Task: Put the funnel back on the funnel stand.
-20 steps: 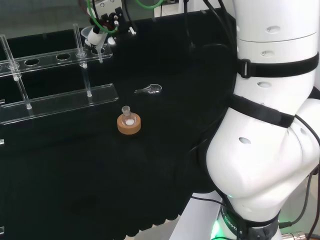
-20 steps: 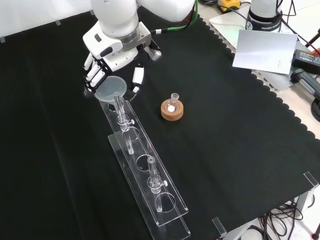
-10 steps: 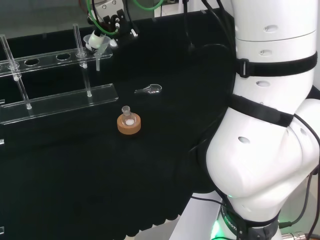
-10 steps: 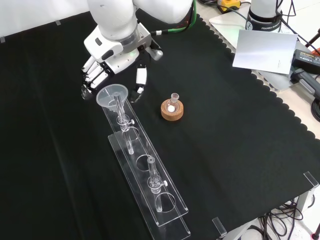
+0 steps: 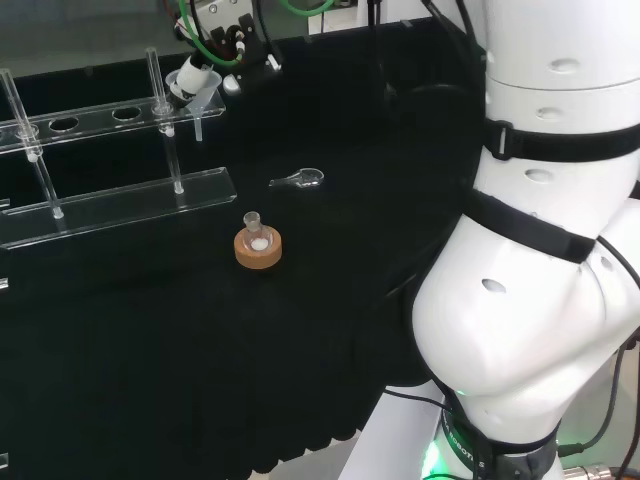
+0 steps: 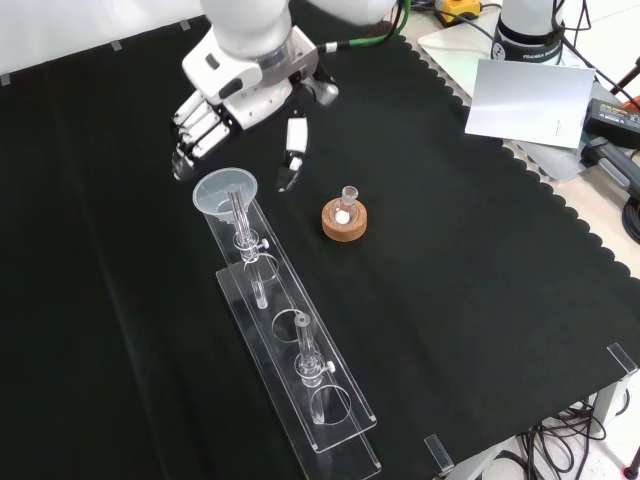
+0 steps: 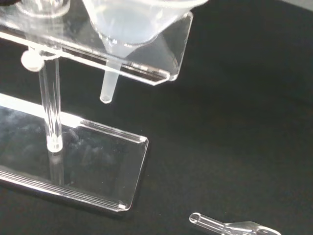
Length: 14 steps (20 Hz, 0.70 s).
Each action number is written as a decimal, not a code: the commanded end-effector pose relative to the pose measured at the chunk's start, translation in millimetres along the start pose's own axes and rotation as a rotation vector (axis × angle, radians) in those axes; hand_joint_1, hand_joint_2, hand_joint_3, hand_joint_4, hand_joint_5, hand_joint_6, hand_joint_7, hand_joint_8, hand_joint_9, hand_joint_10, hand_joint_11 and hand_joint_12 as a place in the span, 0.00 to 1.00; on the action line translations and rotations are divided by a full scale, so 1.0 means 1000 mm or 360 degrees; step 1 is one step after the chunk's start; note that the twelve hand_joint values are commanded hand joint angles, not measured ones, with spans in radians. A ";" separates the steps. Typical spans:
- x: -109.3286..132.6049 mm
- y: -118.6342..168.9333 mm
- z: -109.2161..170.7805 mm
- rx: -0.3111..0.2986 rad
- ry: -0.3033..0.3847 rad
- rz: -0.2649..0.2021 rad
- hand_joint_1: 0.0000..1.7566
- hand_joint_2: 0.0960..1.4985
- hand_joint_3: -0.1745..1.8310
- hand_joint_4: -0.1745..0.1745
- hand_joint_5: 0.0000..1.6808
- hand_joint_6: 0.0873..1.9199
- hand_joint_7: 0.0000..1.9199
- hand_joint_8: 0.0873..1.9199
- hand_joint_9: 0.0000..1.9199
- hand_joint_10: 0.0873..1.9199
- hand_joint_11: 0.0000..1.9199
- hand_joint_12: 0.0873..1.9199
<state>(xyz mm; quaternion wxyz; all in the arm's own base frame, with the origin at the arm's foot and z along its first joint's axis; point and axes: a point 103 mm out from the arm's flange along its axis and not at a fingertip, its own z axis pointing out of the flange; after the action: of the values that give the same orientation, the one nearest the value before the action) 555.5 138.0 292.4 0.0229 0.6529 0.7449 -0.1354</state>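
In the head view we see the black and white hand (image 5: 222,22) just above the clear plastic funnel (image 5: 196,88), seated in the clear acrylic funnel stand (image 5: 120,195). In the front view our hand's fingers (image 6: 197,133) spread open, empty, just behind the funnel. In the wrist view its spout hangs through the stand's top plate, a small clear scoop (image 7: 230,227) nearby.

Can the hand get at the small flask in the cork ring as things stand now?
Probably yes. The hand is open and holds nothing; the funnel already sits in the funnel stand. The small flask in its cork ring stands apart on bare cloth, with nothing between it and the hand.
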 end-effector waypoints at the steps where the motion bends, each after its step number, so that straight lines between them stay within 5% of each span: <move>1: -0.018 -0.043 -0.023 -0.0096 0.0086 0.0050 0.30 0.40 0.26 0.36 0.15 0.00 0.03 0.33 0.17 0.35 0.14 0.74; 14: -0.055 -0.143 -0.031 -0.0104 0.0237 0.0230 0.32 0.43 0.26 0.36 0.18 0.00 0.06 0.33 0.19 0.34 0.15 0.73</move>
<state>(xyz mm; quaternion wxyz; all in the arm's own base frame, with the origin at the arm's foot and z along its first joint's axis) 464.4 95.4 352.0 0.0158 0.6894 0.7198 -0.0799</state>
